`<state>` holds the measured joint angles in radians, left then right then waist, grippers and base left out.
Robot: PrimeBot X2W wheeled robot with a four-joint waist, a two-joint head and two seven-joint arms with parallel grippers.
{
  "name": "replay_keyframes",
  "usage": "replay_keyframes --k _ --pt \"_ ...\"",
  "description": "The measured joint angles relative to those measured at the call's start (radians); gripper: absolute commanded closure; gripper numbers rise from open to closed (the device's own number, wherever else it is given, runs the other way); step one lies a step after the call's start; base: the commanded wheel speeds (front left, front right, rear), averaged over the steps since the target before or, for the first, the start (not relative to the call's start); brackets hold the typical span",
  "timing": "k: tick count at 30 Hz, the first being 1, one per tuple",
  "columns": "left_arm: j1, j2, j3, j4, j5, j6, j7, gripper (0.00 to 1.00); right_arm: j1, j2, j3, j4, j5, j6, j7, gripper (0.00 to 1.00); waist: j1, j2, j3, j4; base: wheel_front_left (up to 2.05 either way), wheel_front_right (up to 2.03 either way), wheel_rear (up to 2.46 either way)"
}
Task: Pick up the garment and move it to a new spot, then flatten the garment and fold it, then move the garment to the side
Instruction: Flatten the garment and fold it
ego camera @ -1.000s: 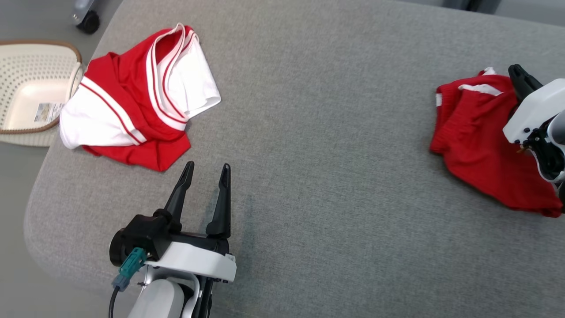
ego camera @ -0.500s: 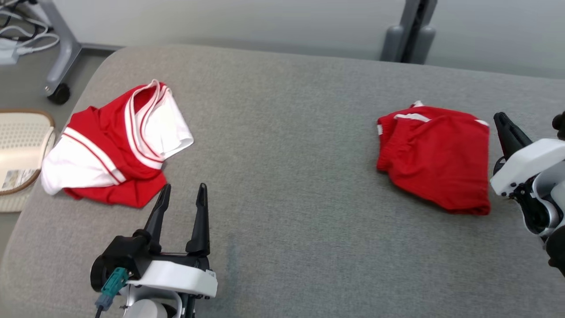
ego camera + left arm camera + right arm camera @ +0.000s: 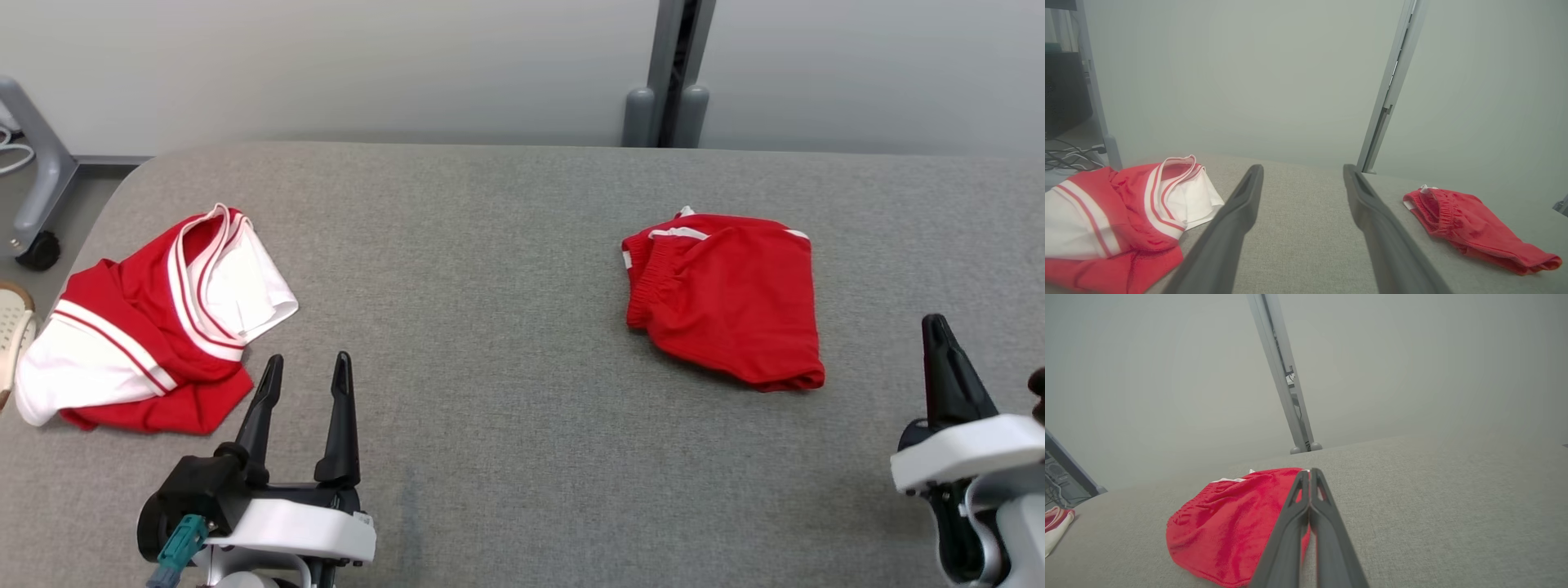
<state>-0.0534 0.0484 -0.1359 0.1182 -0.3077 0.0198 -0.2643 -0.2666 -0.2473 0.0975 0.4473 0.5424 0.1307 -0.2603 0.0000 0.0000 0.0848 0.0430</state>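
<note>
Table (image 3: 506,269): grey cloth top.
Shorts (image 3: 727,298): red, folded, lying at right.
Left gripper (image 3: 308,359): fingers spread, empty.
Right gripper (image 3: 1309,472): fingers pressed together, empty.

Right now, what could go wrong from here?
The jersey lies crumpled near the left edge of the table; a tug from the open left gripper might drag it off. The right gripper is shut; nudging the folded shorts like that could undo the fold.

Soft even light, hazy wrist views
</note>
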Motion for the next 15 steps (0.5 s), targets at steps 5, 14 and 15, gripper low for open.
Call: replay_keyframes --k 5,14,15 --pt "0.013 0.0 0.016 0.002 0.018 -0.002 0.0 0.0 0.075 0.082 -0.073 -0.07 -0.059 0.0 0.0 1.0 0.0 0.0 -0.01 -0.019 0.0 0.0 0.0" --pt "0.046 0.0 0.017 0.016 0.025 -0.01 0.0 0.0 0.121 0.135 -0.105 -0.092 -0.105 0.0 0.0 0.0 0.0 0.0 -0.018 -0.031 0.0 0.0 0.0" --pt "0.046 0.0 0.017 0.016 0.025 -0.011 0.0 0.0 0.123 0.136 -0.106 -0.091 -0.105 0.0 0.0 0.0 0.0 0.0 -0.018 -0.03 0.0 0.0 0.0"
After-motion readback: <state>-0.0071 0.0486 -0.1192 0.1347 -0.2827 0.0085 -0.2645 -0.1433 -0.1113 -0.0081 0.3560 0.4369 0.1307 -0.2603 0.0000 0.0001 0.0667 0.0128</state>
